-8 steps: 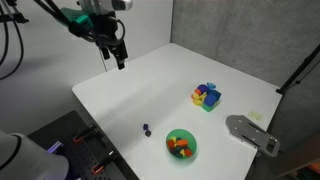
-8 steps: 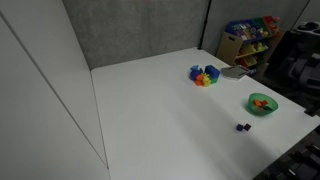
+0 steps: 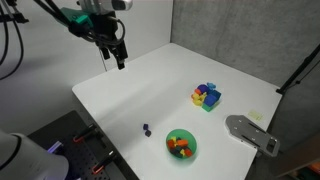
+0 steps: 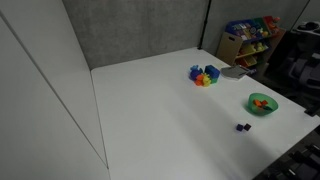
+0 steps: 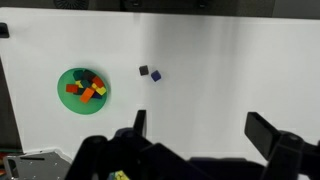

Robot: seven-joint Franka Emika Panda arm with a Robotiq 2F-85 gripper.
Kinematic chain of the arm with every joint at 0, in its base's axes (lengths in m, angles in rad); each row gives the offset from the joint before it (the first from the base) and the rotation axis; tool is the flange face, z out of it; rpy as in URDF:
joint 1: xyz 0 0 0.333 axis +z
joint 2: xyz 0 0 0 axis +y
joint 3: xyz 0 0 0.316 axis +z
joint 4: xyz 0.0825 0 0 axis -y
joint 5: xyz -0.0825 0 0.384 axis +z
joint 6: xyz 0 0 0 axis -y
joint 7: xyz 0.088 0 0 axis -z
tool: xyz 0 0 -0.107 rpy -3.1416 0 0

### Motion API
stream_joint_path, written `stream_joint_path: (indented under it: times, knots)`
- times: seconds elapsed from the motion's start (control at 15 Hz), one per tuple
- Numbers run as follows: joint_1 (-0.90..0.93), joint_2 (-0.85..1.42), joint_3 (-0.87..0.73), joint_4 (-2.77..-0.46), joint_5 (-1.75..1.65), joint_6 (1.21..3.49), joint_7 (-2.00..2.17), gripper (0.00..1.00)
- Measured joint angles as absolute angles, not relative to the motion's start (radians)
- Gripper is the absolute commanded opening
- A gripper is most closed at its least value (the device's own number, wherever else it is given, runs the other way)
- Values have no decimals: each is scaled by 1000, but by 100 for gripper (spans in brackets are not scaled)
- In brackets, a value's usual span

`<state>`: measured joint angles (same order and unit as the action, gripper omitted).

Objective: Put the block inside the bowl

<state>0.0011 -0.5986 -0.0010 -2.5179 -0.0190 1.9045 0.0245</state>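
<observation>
The block (image 3: 146, 129) is a tiny dark navy-purple cube on the white table near its front edge. It also shows in the other exterior view (image 4: 242, 127) and in the wrist view (image 5: 156, 75), where a second tiny dark cube lies right beside it. The green bowl (image 3: 181, 145) stands close to it and holds orange-red pieces; it shows in both other views too (image 4: 262, 103) (image 5: 83, 88). My gripper (image 3: 118, 60) hangs open and empty high above the middle of the table, well away from both. Its fingers are spread in the wrist view (image 5: 200, 120).
A cluster of bright blue, yellow and purple blocks (image 3: 207, 96) (image 4: 204, 75) sits mid-table. A flat grey metal plate (image 3: 250, 133) lies at the table's edge beyond the bowl. A shelf with toys (image 4: 250, 40) stands behind the table.
</observation>
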Motion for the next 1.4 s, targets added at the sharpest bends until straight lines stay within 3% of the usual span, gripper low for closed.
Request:
stream_joint_path:
  times: [0.73,1.4]
  knots:
    - [-4,-505,-6,-2546,-20,2040,25,100]
    - [-31,-166,-16,-2606,-106,2377,-23,100]
